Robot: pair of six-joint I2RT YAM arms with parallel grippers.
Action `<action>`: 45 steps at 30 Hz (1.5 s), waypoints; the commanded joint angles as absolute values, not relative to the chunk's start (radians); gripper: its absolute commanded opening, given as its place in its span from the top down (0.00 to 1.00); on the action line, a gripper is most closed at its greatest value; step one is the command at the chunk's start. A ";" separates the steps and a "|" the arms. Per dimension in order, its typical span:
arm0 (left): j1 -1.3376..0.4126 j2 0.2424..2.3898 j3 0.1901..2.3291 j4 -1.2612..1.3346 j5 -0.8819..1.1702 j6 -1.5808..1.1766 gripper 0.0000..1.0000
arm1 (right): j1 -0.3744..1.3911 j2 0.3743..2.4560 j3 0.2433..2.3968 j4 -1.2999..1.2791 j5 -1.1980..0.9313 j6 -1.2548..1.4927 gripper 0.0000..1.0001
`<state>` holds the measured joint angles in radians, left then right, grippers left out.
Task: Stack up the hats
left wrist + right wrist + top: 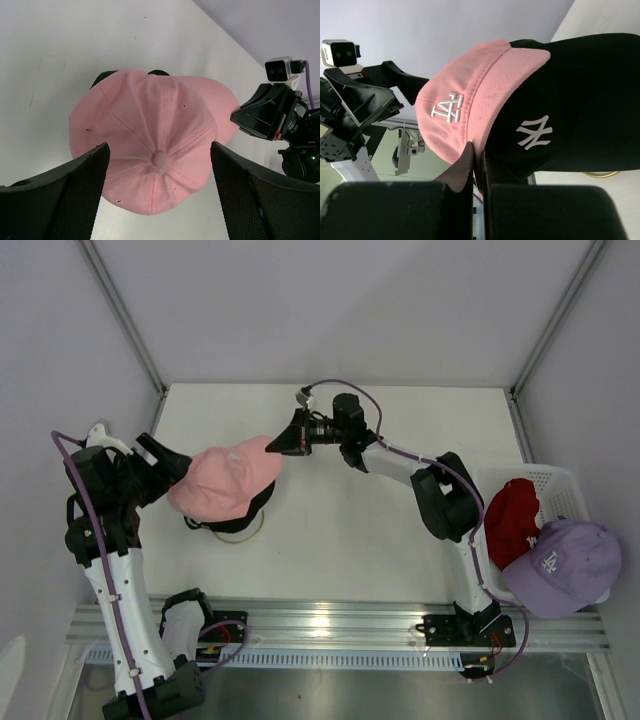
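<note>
Soft, floppy pink cap (222,483) is probably best taken by its stiffer brim, where the right gripper (477,154) is clamped; left gripper (159,150) is spread wide.

White interlocked "LA" monogram recorded on the front of the pink cap (475,90), left of centre in the right wrist view. White "NY" monogram on the black cap (580,95), centre right of the same view. White "LA" monogram on the lavender cap (565,565), lower right of the top view.
</note>
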<state>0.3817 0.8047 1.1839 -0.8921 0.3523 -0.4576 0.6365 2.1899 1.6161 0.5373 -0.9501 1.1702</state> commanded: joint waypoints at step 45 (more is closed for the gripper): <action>0.583 0.822 1.252 -0.776 0.454 -0.781 0.07 | 0.669 2.103 1.644 1.353 -0.276 1.830 1.00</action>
<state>0.5644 0.8181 1.2709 -0.8574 0.4183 -0.7315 0.6716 2.1414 1.5993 1.1675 -0.3008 1.7649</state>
